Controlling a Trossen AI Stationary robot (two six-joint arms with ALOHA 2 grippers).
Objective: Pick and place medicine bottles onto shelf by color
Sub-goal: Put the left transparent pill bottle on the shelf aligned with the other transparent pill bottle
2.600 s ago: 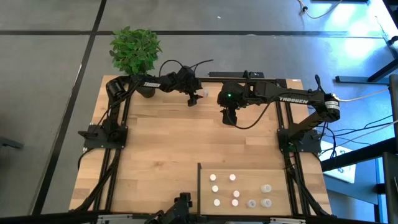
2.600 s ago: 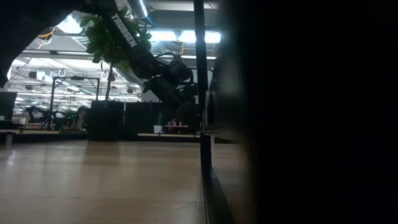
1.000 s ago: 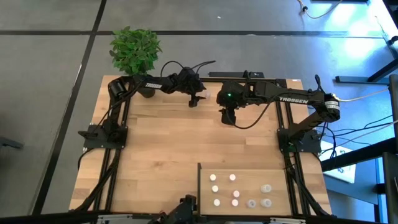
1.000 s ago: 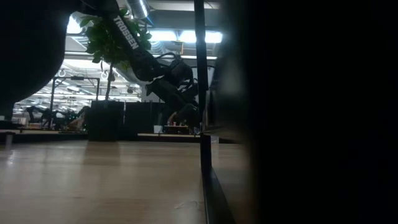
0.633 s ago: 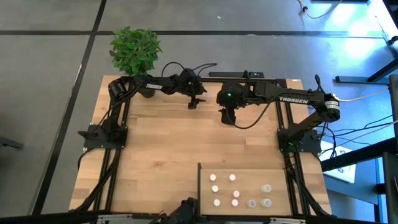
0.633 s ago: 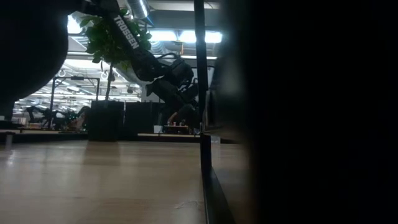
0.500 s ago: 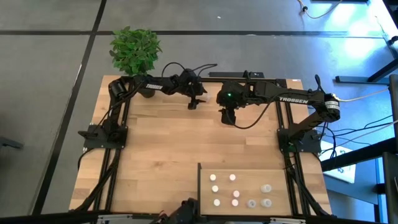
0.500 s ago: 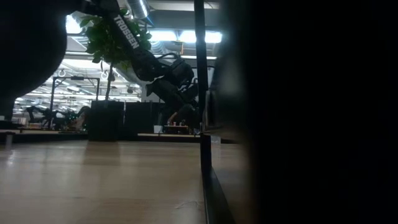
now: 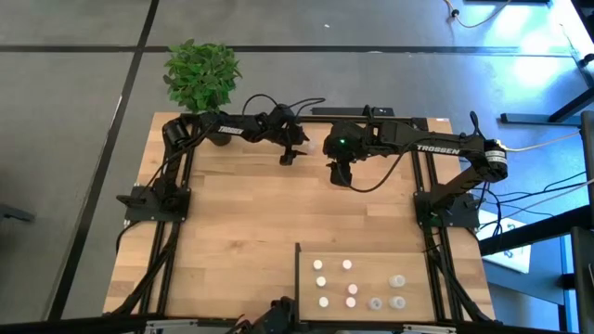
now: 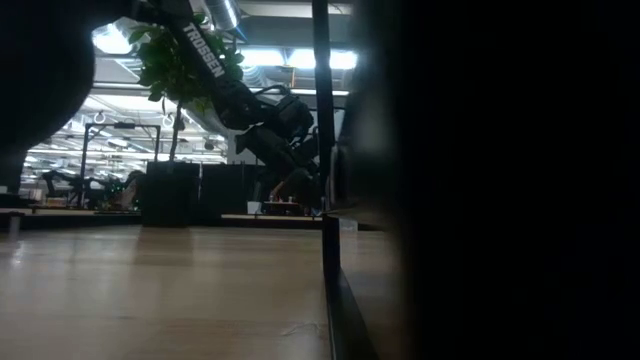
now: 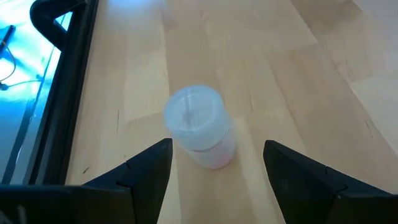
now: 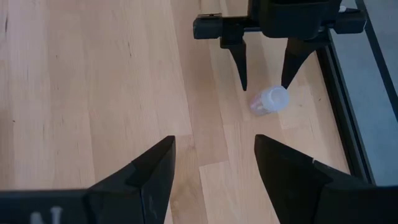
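A: What lies around the grippers?

B: A planked wooden tabletop (image 9: 241,213) carries both dark arms. A leafy potted plant (image 9: 201,76) stands at the far left corner, behind the left arm. Well away from both grippers, at the near right of the table, lies the shelf (image 9: 371,264), a pale panel with a thin black edge, holding nine small bottles (image 9: 351,289): white-capped ones to its left, one pinkish, translucent grey ones to its right. In the low view a dark upright post (image 10: 322,130) and heavy shadow block the right half, so little of the arms shows there.

A: Where is the bottle being worked on?

B: One pale medicine bottle (image 11: 199,126) with a pinkish base stands on the table between the fingers of the left gripper (image 11: 217,163), tilted slightly. Both fingers stand clear of it on either side, released and spread. From the right wrist view the same bottle (image 12: 271,99) sits just at the tips of that gripper, nearer one finger.

A: And the arms?

B: The left arm reaches from its base along the far edge, its gripper (image 9: 289,155) pointing down at the table. The right gripper (image 12: 214,163) is beside it, jaws apart and holding nothing, its arm stretched across from the right side.
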